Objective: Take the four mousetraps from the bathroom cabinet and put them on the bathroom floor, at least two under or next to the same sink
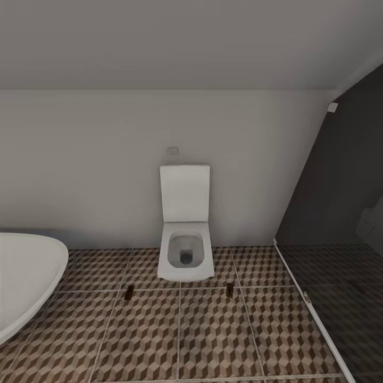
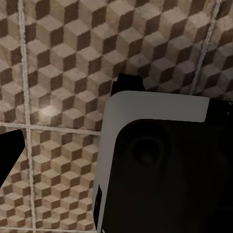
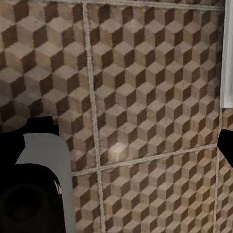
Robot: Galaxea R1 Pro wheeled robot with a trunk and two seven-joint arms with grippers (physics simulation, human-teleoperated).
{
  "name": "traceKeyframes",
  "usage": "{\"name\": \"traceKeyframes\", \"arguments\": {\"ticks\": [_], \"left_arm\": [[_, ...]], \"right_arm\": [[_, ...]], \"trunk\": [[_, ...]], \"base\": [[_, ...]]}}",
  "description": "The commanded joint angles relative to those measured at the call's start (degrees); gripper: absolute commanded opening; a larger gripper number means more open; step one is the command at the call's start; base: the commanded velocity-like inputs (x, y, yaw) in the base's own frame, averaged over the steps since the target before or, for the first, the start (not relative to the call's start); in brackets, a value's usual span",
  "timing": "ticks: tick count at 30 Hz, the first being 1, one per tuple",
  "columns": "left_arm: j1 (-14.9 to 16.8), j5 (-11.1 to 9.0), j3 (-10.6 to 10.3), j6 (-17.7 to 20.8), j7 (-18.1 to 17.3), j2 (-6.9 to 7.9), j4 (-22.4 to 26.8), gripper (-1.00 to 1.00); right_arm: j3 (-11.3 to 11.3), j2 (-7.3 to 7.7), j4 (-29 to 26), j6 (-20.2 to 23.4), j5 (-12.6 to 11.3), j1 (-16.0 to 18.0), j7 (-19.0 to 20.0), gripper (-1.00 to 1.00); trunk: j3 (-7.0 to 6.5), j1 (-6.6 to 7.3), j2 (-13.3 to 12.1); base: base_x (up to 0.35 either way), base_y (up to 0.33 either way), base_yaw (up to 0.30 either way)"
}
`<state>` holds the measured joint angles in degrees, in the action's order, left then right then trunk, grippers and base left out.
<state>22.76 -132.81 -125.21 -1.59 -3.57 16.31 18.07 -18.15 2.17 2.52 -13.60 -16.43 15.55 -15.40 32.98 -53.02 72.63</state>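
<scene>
Head view: two mousetraps lie on the bathroom floor (image 1: 213, 340), the left mousetrap (image 1: 129, 291) and the right mousetrap (image 1: 230, 289), each just off a front corner of the white toilet (image 1: 185, 250), on one grout line. Bathtub (image 1: 24, 276) rim at the left edge. Left gripper (image 2: 9, 155) and right gripper (image 3: 225, 145) hang over tiles; finger state apparently parted, but cannot be confirmed.

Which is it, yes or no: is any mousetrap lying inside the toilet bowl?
No: both mousetraps lie on the bathroom floor in front of the toilet.
</scene>
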Motion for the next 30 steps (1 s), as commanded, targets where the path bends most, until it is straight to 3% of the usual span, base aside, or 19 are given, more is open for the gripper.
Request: {"name": "traceKeyframes", "arguments": {"ticks": [1,30], "left_arm": [[0.09,-0.61,-0.47,-0.17,-0.21,0.03,0.12,1.0],[0.09,-0.61,-0.47,-0.17,-0.23,0.03,0.12,1.0]], "right_arm": [[-0.49,-0.04,0.21,-0.38,-0.53,0.08,0.02,1.0],[-0.49,-0.05,0.21,-0.38,-0.53,0.1,0.02,1.0]], "trunk": [[0.05,0.0,0.03],[0.05,0.0,0.03]], "base": [[0.0,0.0,0.0],[0.0,0.0,0.0]]}}
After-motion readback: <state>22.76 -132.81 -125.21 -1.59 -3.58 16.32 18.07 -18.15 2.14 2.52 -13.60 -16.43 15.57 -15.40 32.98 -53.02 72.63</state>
